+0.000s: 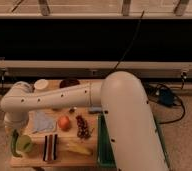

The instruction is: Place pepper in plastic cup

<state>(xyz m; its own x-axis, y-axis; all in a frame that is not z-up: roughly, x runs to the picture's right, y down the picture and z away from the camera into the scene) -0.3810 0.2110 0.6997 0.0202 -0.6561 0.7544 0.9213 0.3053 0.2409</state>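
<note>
At the desk's front-left corner the plastic cup stands upright, and the green pepper is just left of it. The gripper is just above them at the left edge, below the arm's white elbow; whether it is released or clenched cannot be told. Rightward lie a blue cloth, a striped dark bar, an orange fruit, a yellow piece near the front edge, dark grapes — then a green bin at the right edge
</note>
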